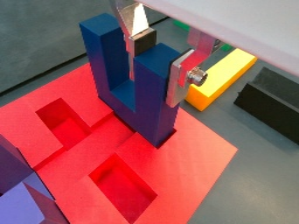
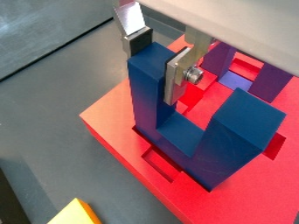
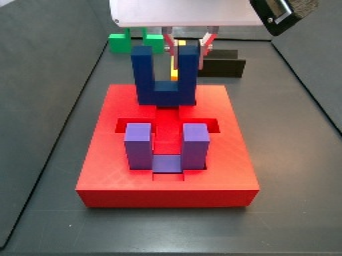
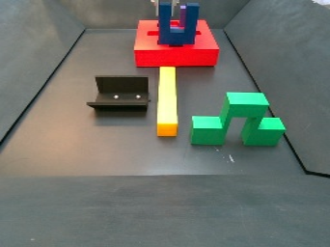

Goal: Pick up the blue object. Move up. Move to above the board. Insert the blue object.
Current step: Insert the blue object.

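The blue object [image 1: 149,105] [image 2: 222,140] stands upright with its base at the mouth of a recess of the red board [image 1: 198,166] [image 2: 117,118], prongs pointing up. In both side views the blue object [image 3: 163,92] [image 4: 176,29] sits near one edge of the board [image 3: 167,185] [image 4: 194,56]. My gripper [image 1: 162,59] [image 2: 156,63] straddles one prong from above. One silver finger lies flat on the prong's outer face, and the other's dark pad sits against its inner top edge. It is shut on that prong.
A purple U-shaped block [image 3: 167,150] [image 1: 24,206] fills another recess in the board. Off the board lie a yellow bar [image 4: 167,101] [image 1: 222,77], a green block [image 4: 238,121] and the dark fixture [image 4: 119,95] [image 1: 271,101]. Dark walls ring the floor.
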You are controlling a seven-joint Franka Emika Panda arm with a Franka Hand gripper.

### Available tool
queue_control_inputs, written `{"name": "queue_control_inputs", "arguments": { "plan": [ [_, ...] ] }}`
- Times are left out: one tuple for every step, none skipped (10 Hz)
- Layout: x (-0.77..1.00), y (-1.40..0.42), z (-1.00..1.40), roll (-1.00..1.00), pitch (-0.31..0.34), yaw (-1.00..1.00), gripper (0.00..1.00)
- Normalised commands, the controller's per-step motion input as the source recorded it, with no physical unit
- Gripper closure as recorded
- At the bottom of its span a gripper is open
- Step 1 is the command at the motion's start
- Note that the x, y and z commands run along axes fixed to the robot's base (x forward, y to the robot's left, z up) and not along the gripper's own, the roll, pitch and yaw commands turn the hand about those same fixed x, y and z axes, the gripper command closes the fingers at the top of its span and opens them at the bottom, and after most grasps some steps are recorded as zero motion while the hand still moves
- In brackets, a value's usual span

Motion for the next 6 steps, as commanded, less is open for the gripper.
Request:
{"name": "queue_control_inputs", "arguments": {
  "plan": [
    [-0.04, 0.00, -0.05, 0.00, -0.026, 0.00, 1.00],
    [-0.07, 0.07, -0.04, 0.00, -0.027, 0.00, 1.00],
    [0.00, 0.00, -0.25, 0.00, -0.041, 0.00, 1.00],
    [0.00, 0.00, -0.51, 0.07, -0.039, 0.00, 1.00],
    [0.02, -0.04, -0.71, 0.15, -0.026, 0.00, 1.00],
    [0.16, -0.05, -0.87, 0.21, 0.000, 0.00, 1.00]
  ]
}}
